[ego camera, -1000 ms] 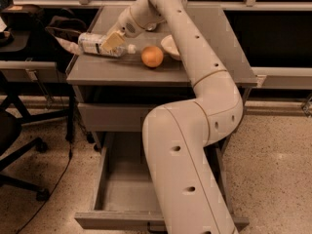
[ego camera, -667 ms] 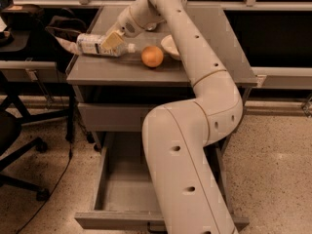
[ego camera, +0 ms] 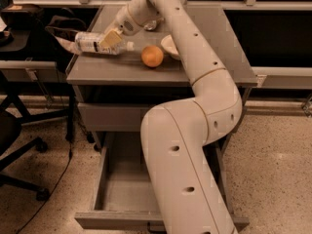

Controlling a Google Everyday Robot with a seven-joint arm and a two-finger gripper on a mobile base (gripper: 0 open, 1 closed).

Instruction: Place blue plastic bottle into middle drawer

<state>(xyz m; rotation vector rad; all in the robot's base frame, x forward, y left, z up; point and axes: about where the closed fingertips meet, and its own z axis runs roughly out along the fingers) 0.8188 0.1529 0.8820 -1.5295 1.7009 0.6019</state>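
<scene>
- End effector [ego camera: 111,39]: over the rear left of the tabletop [ego camera: 122,71], set against the bottle. It is clamped on it.
- Bottle [ego camera: 89,43]: lying on its side near the tabletop's left edge, in the same place as a second ago.
- Orange [ego camera: 152,56]: on the tabletop right of the bottle, apart from it, unmoved.
- Bowl [ego camera: 169,45]: just behind the orange, partly hidden by the arm.
- Drawer [ego camera: 122,191]: lowest one, pulled out as before, no bottle in it.

You get warm, dim light from overhead: the arm [ego camera: 204,82] shines pale, the gripper [ego camera: 111,39] is lit above the tabletop [ego camera: 122,69], and the open drawer [ego camera: 114,220] is shadowed.
</scene>
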